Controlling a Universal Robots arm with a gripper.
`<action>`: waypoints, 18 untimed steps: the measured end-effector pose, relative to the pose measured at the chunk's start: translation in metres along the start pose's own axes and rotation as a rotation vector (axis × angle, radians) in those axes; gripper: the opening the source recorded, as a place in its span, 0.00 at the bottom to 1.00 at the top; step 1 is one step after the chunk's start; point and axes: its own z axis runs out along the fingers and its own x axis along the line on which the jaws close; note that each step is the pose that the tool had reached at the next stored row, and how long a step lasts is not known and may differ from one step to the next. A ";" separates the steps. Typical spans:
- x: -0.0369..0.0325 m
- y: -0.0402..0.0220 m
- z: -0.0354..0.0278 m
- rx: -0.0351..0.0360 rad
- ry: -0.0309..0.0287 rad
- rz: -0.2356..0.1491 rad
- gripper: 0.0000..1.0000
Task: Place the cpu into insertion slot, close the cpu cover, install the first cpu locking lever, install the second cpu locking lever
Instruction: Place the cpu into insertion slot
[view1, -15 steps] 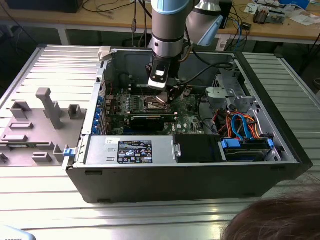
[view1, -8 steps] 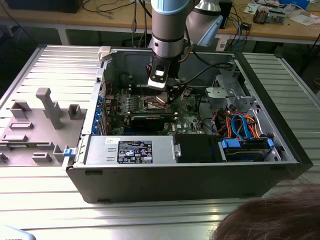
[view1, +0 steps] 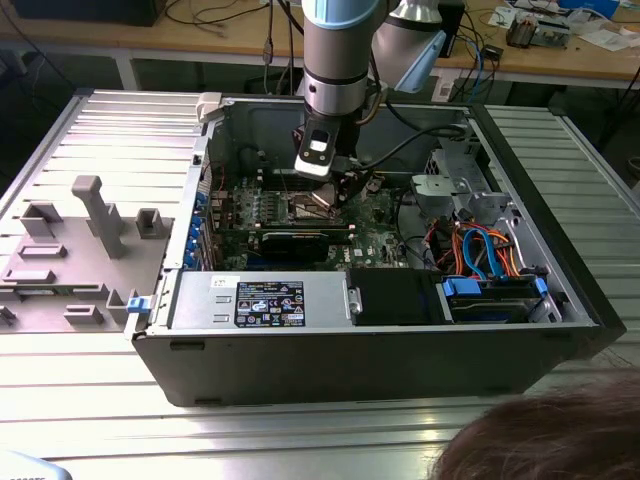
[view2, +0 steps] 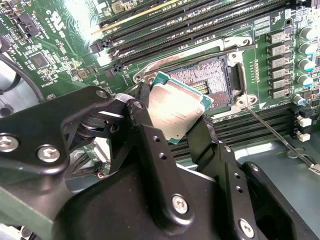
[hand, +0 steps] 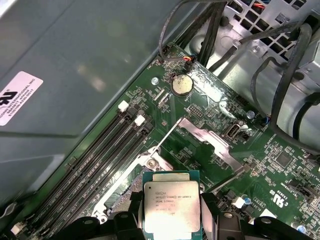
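In the second wrist view the gripper (view2: 172, 122) pinches the cpu (view2: 177, 110) by two opposite edges, its fingers (view2: 147, 135) narrowed onto it. The chip (square, so no long axis) is tilted, silvery face up, unseated, one corner reaching over the open insertion slot (view2: 212, 75) on the green board (view2: 60, 45).

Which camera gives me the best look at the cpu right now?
The first wrist view: the cpu turns its silvery top face squarely to the camera, gripped at its edges by the hand. The second wrist view shows it tilted above the insertion slot, one edge behind a finger. In the exterior view the arm stands over that spot.
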 end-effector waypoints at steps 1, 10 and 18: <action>0.0000 0.0000 0.0000 0.0000 -0.0002 0.002 0.55; 0.0000 0.0000 0.0001 -0.0003 -0.0016 0.018 0.55; 0.0000 0.0000 0.0002 -0.0006 -0.0027 0.031 0.55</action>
